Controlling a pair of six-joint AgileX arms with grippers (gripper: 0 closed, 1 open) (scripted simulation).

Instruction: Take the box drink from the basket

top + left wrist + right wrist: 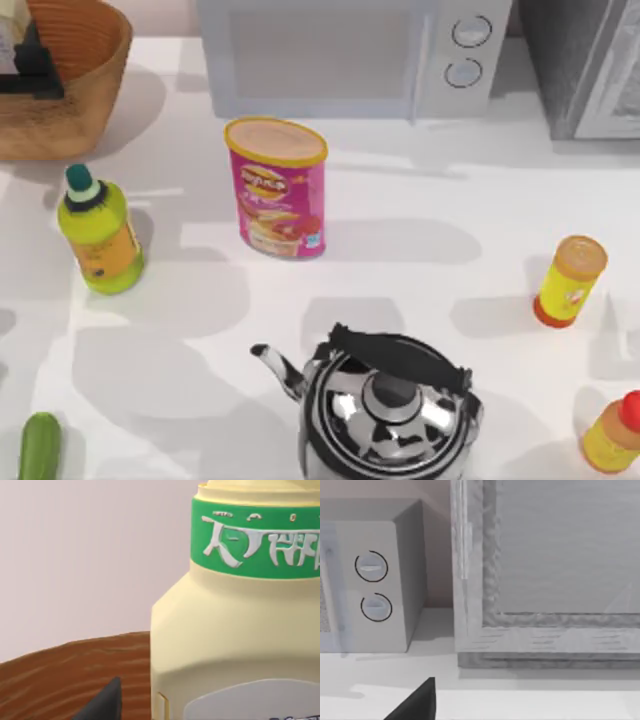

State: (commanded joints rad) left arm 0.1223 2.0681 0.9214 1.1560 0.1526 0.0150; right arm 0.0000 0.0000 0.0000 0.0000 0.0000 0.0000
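The left gripper (30, 60) hangs over the basket (85, 70); whether its jaws are spread cannot be told. The left wrist view shows the box drink (235, 630) close up above the basket's rim. Open counter (420, 240) lies right of the basket.

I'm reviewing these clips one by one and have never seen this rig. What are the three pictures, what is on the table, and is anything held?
This is a simulated pair of AgileX arms with two-finger grippers at a white table. The top view looks down from above. The other two views come from cameras on the wrists.

In the top view, the left gripper is a dark shape over the wicker basket at the far left. Its wrist camera shows the cream box drink very close above the basket rim; whether it is gripped I cannot tell.

The right wrist camera faces the microwave and a grey cabinet.

Also on the table: pink canister, lime-green bottle, steel kettle, two small yellow bottles and a green vegetable.
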